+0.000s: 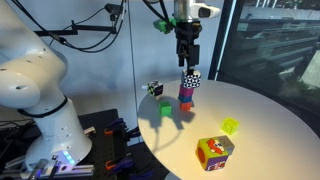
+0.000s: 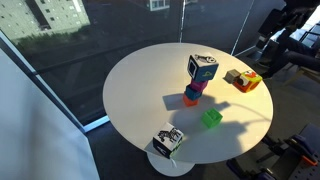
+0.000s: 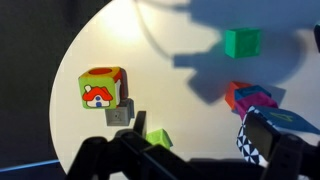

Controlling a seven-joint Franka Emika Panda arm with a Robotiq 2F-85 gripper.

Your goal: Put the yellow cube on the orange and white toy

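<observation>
The yellow cube (image 1: 230, 126) lies on the round white table, just beyond the orange and white toy (image 1: 215, 152). In the wrist view the lime cube (image 3: 157, 137) sits low in the middle, with the toy (image 3: 102, 88) up and to the left, showing a house picture. The toy also shows in an exterior view (image 2: 246, 82) near the table's far edge. My gripper (image 1: 186, 52) hangs open and empty off to the side of a tall stack of blocks. Its dark fingers (image 3: 190, 152) fill the bottom of the wrist view.
The tall stack (image 1: 188, 88) (image 2: 198, 80) (image 3: 258, 110) has a black-and-white checkered top off to the side of the gripper. A darker green cube (image 1: 167, 108) (image 2: 211, 119) (image 3: 242, 42) and a small checkered cube (image 1: 154, 89) (image 2: 167, 141) lie elsewhere. The table edge (image 1: 150, 140) is close.
</observation>
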